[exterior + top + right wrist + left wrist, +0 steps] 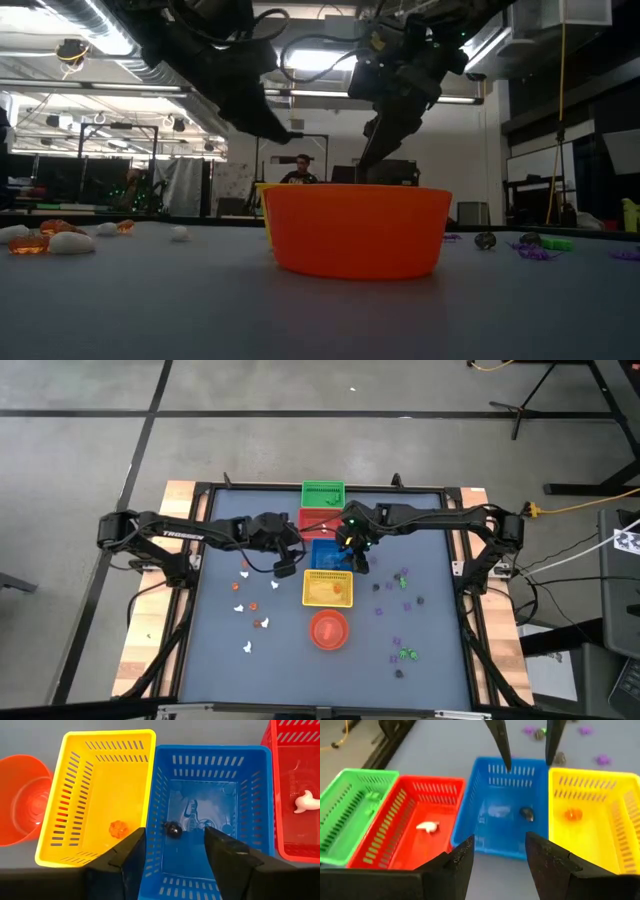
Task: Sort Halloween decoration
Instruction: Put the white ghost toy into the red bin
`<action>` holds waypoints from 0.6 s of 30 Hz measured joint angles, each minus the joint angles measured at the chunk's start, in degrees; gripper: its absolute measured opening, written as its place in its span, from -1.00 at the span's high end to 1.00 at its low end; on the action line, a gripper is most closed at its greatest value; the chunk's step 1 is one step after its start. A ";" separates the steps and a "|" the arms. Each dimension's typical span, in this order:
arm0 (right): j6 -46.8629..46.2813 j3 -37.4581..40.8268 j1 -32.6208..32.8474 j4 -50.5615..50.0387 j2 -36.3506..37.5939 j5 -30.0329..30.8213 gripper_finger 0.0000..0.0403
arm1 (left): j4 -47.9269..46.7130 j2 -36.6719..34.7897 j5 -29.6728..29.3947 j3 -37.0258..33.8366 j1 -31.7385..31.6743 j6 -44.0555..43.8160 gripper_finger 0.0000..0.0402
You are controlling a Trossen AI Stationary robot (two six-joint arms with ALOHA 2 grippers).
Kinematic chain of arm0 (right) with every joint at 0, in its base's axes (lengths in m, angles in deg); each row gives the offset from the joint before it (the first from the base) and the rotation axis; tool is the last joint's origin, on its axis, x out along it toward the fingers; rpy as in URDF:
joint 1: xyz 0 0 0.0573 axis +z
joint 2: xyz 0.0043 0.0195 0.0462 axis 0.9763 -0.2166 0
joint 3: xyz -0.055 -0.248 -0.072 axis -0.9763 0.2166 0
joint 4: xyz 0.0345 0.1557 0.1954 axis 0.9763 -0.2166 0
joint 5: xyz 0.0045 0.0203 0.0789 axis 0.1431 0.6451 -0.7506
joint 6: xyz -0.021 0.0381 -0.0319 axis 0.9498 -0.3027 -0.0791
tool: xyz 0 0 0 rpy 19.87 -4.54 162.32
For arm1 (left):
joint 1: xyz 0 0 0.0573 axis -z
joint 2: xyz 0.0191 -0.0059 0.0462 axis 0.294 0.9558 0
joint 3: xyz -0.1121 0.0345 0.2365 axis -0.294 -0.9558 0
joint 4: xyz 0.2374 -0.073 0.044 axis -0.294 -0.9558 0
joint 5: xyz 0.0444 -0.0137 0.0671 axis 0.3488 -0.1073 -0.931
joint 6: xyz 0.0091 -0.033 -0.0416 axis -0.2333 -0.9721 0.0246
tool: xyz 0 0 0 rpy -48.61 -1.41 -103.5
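Four baskets stand in a row: green (355,812), red (415,820), blue (205,815) and yellow (97,795). A dark trinket (174,828) lies on the blue basket's floor, an orange one (118,827) in the yellow, a white one (428,826) in the red. My right gripper (175,837) hangs open and empty above the blue basket; the left wrist view shows it (528,765) from across the row. My left gripper (500,845) hovers open and empty beside the blue basket, on its left side (286,568).
A round red-orange bowl (328,628) stands near the yellow basket, toward the near edge. White and orange trinkets (250,600) lie scattered left of the baskets. Purple, black and green ones (400,585) lie to the right, with more (405,653) nearer the front.
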State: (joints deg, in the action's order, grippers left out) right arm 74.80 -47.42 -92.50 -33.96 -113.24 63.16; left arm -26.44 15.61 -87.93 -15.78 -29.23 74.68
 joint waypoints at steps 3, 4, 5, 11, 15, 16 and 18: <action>0.00 0.00 0.00 -0.01 0.03 0.00 0.01 | -4.57 -1.40 1.49 0.02 0.27 0.02 0.20; 0.00 0.00 0.00 -0.13 0.03 0.00 0.02 | -5.25 -1.77 2.53 0.02 0.47 0.01 0.20; 0.00 0.00 0.00 -0.32 0.03 0.00 0.02 | -6.04 -2.20 3.71 0.02 0.68 0.01 0.20; 0.00 0.00 0.00 -0.44 0.03 0.02 0.02 | -12.82 -2.55 9.78 0.02 2.39 0.68 0.20; 0.00 0.00 0.00 -0.43 0.03 0.00 0.02 | -17.67 -1.99 10.34 -0.17 3.82 2.62 0.20; 0.00 0.00 0.00 -0.44 0.03 0.00 0.02 | -17.63 -1.99 10.35 -0.50 4.12 3.07 0.20; 0.00 0.00 0.00 -0.42 0.03 0.00 0.02 | -17.53 -2.01 10.34 -1.24 4.57 4.08 0.20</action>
State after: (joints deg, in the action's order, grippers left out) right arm 74.80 -47.42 -92.50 -34.39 -113.21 63.16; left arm -43.97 13.60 -77.60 -17.01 -24.65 78.76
